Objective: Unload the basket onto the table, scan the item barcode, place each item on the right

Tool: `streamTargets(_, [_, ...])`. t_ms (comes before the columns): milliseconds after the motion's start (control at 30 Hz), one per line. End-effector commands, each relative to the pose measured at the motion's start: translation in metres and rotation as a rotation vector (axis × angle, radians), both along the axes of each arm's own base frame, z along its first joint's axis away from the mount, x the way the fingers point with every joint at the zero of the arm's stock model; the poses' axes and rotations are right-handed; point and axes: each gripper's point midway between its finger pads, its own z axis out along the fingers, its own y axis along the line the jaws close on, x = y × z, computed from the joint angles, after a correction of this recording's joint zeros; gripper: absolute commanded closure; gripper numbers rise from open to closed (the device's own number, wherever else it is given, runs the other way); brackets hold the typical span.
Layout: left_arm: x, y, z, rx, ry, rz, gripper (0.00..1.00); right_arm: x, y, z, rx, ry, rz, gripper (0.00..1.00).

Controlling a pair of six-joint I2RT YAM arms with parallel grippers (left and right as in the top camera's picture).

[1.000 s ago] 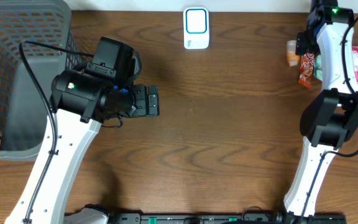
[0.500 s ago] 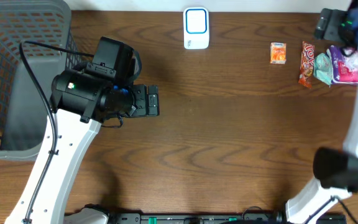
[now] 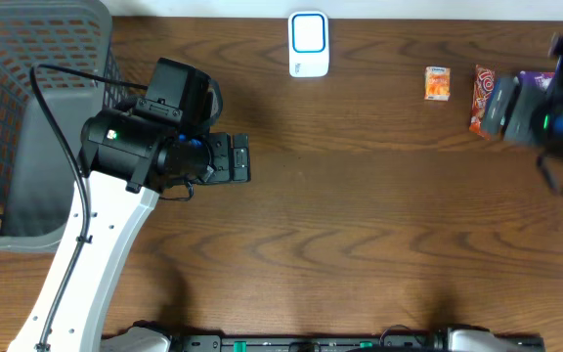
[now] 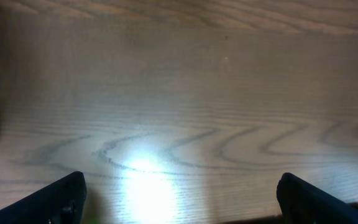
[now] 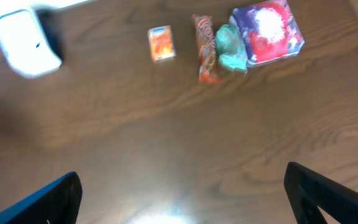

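A: Both pincers stand wide apart and hold nothing. The left gripper (image 4: 182, 200) hangs over bare table (image 4: 179, 81); the right gripper (image 5: 185, 199) hangs near the goods at the overhead frame's upper right.

B: What could go wrong?

A: The red sachet (image 5: 205, 50), teal packet (image 5: 229, 42) and purple pack (image 5: 267, 31) lie touching, so descending jaws may catch two at once. The orange box (image 5: 161, 43) lies apart and looks the safer pick.

B: And the views?

A: The right wrist view shows teal and purple whole, where overhead the blurred arm covers them. Overhead shows the basket (image 3: 27, 117) at far left, with the scanner (image 3: 309, 44) at top centre.
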Motion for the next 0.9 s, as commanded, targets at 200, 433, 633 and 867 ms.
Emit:
streamTargets(200, [0.000, 0.000, 0.002, -0.003, -0.003, -0.004, 0.02, -0.093, 0.044, -0.074, 0.170, 0.155, 0.127, 0.01])
streamTargets(433, [0.000, 0.000, 0.002, -0.003, -0.003, -0.004, 0.02, -0.142, 0.053, -0.122, 0.230, 0.343, 0.137, 0.01])
streamTargets(633, [0.000, 0.000, 0.002, -0.003, -0.003, -0.004, 0.02, -0.154, 0.053, -0.137, 0.236, 0.421, 0.128, 0.01])
streamTargets(867, [0.000, 0.000, 0.002, -0.003, -0.003, -0.004, 0.02, -0.153, 0.050, -0.138, 0.219, 0.420, 0.121, 0.01])
